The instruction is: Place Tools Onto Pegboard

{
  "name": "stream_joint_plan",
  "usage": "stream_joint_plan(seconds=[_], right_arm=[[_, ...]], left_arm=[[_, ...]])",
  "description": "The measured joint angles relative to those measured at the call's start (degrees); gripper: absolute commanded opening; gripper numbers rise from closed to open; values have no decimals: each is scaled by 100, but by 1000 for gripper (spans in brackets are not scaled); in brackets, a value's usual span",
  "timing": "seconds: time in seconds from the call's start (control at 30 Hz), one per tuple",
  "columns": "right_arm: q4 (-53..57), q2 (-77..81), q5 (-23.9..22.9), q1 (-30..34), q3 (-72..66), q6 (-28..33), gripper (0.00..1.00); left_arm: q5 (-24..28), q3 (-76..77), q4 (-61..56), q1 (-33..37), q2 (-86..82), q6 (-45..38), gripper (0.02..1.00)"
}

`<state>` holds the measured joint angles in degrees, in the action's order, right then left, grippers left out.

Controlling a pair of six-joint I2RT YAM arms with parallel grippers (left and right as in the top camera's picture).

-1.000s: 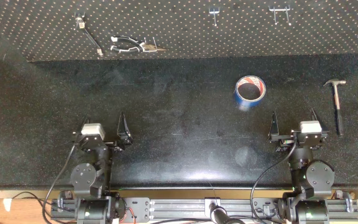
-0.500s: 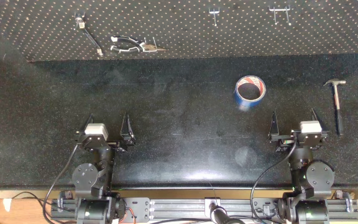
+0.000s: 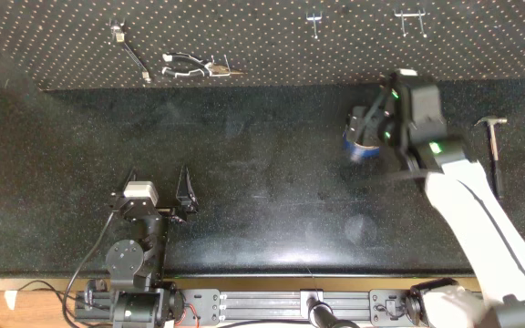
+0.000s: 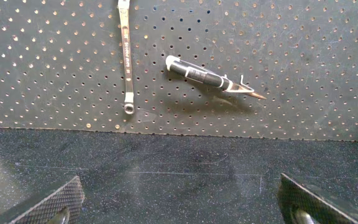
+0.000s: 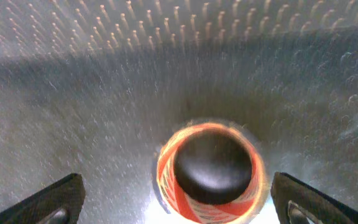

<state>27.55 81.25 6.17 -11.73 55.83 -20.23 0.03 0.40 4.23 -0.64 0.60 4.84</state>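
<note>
Right gripper (image 5: 180, 208): gone from rest to above tape roll (image 5: 166, 180) inside 1 s; jaws spread, nothing pinched. Its place: on mat (image 3: 244, 164), near pegboard (image 3: 244, 27). Left gripper (image 4: 179, 205): parked as before, jaws spread. Likely next: tape pick-up.

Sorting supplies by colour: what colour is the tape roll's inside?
Red-orange with pale streaks; the tape roll shows best in the right wrist view.

The right arm (image 3: 468, 205) has a long white link and green lights near its wrist. The left arm (image 3: 126, 260) is black with a pale grey wrist block and black cables; the left hand (image 3: 159, 185) has dark, woven-textured fingers (image 4: 48, 202)
</note>
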Motion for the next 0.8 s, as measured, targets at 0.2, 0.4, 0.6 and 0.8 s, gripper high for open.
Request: stream_joint_plan(seconds=[0.2,0.4,0.6,0.8], right_arm=[[957,2122,149,-160,1279,2,976],[940,2605,175,-254,1316,173,77],[48,1447,175,-256,1311,533,75],[-20,-1322,116,-804,1375,730,75]], left_arm=[[0,0,-2,0,7,0,996],[-2,0,-2,-2,7,0,996],[-2,0,-4,0,4,0,996],[-2,0,-2,0,2,0,996]])
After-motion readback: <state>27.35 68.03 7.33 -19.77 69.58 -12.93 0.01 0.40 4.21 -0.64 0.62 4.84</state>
